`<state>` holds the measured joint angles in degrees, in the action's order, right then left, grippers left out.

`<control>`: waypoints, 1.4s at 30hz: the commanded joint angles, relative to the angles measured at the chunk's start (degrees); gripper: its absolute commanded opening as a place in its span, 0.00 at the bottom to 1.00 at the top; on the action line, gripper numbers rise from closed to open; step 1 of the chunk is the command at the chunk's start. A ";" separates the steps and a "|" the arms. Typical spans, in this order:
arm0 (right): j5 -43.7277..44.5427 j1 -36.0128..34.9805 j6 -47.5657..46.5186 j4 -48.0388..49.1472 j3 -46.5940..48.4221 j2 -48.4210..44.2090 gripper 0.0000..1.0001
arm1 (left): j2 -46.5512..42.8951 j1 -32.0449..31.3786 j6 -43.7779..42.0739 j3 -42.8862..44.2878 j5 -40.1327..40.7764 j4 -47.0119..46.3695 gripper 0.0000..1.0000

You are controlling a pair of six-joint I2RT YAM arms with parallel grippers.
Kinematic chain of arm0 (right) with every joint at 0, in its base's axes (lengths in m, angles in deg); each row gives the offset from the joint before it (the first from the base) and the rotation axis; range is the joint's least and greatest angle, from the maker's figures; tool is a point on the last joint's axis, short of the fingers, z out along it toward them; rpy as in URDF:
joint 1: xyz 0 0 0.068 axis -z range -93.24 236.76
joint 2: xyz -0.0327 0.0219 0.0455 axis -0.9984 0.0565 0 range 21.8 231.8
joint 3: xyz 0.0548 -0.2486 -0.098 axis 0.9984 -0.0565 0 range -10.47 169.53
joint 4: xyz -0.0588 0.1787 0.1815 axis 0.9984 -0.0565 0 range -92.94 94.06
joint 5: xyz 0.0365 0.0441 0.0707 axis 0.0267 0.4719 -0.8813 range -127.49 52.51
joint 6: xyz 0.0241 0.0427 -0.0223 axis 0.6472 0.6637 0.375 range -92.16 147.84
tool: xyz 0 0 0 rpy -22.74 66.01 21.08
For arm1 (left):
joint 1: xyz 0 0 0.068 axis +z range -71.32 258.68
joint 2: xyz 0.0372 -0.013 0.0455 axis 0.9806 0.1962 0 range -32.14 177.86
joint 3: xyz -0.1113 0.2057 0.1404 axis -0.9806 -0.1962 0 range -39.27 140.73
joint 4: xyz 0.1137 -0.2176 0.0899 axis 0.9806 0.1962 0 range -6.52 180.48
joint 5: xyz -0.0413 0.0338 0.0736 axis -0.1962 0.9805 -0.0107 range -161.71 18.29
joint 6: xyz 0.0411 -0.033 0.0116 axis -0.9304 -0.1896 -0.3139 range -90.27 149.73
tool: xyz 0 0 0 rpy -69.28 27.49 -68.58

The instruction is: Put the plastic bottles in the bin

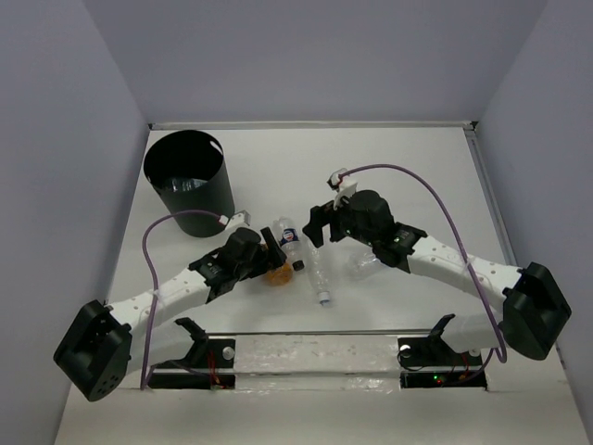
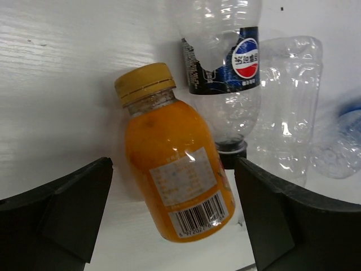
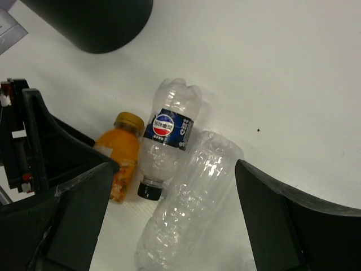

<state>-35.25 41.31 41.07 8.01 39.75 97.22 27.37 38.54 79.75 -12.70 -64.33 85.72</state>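
Note:
A short orange bottle (image 2: 175,169) with a yellow cap lies on the white table, between the fingers of my open left gripper (image 2: 174,212), which do not touch it. Beside it lie a clear bottle with a blue label (image 2: 223,62) and a crinkly unlabelled one (image 2: 287,107). My right gripper (image 3: 172,220) hangs open over the unlabelled bottle (image 3: 192,209), with the blue-label bottle (image 3: 166,135) and the orange bottle (image 3: 121,152) to its left. From above, the left gripper (image 1: 275,250) and right gripper (image 1: 318,225) flank the pile. The black bin (image 1: 188,171) stands upright at the back left.
Another clear bottle (image 1: 363,264) lies partly under the right arm. A clear strip (image 1: 315,352) runs between the arm bases at the near edge. Purple cables loop over both arms. Grey walls enclose the table, whose right edge (image 1: 489,195) has a raised rim.

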 commanded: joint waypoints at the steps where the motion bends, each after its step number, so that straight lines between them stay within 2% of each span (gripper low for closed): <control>1: -3.91 -0.16 1.53 1.07 0.14 -1.60 0.93 | 3.24 -0.29 -0.18 2.96 5.89 -2.33 0.99; 5: -3.73 -0.16 2.06 0.45 0.85 0.43 0.93 | 6.85 -0.29 -0.62 3.58 8.35 -2.33 0.99; 7: -3.30 -0.16 2.23 0.36 1.28 2.27 0.93 | 9.13 -0.29 -1.06 3.76 8.09 -3.20 0.94; 10: -3.03 -0.16 2.32 0.27 2.51 4.21 0.92 | 11.51 -0.29 -1.42 3.93 8.62 -3.47 0.83; 11: -3.29 -0.16 2.50 -0.60 3.74 4.73 0.91 | 11.60 -0.29 -1.42 3.50 8.79 -3.82 0.75; 12: -3.38 -0.16 2.50 -1.21 4.62 5.96 0.91 | 11.42 -0.29 -1.42 3.23 9.49 -3.82 0.72; 13: -3.21 -0.16 2.59 -2.53 5.41 6.75 0.91 | 10.55 -0.29 -1.50 2.97 9.85 -3.74 0.66; 14: -2.95 -0.16 2.50 -3.15 6.29 7.46 0.91 | 9.76 -0.29 -1.59 2.96 10.20 -3.30 0.66; 15: -2.77 -0.16 2.24 -3.68 7.95 8.86 0.90 | 8.97 -0.38 -1.77 2.96 10.81 -2.77 0.59; 19: -0.31 -0.16 1.27 -7.28 12.61 13.16 0.89 | 1.16 -0.29 -3.52 5.07 13.35 2.84 0.54; 20: 0.30 -0.16 1.27 -7.89 13.41 14.13 0.89 | -3.04 -0.29 -4.13 7.07 14.06 5.99 0.53; 23: 0.66 -0.16 1.09 -9.30 17.26 16.77 0.87 | -8.95 -0.29 -7.64 11.39 17.49 10.67 0.52; 26: 0.66 -0.87 0.57 -11.15 21.14 20.46 0.84 | -15.71 -0.29 -11.77 21.29 22.84 15.94 0.53; 28: 1.19 -2.18 0.39 -12.73 22.99 23.54 0.83 | -16.70 -0.29 -14.15 26.06 28.55 16.92 0.53; 30: 1.80 -2.80 0.48 -13.61 25.01 26.35 0.83 | -16.79 -0.29 -20.12 31.51 34.53 13.94 0.54; 33: 2.85 -3.42 0.74 -14.05 27.12 29.42 0.83 | -12.76 0.50 -27.22 39.33 39.36 10.95 0.56; 37: 4.52 -4.47 0.30 -16.16 30.37 33.29 0.83 | -4.68 4.71 -34.28 45.84 39.56 7.52 0.59; 39: 4.88 -4.99 0.13 -17.12 31.34 34.35 0.83 | -0.37 10.85 -34.90 48.39 37.46 7.43 0.59; 40: 5.23 -5.00 0.04 -17.48 32.30 34.79 0.83 | 0.60 13.40 -35.08 48.49 34.05 6.73 0.59; 42: 5.84 -5.61 -0.14 -19.32 33.45 36.37 0.83 | 2.98 19.36 -35.86 47.18 32.44 3.15 0.59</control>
<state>-31.89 36.70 42.06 -8.28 68.71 132.62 24.42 49.08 49.41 35.08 -29.93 93.11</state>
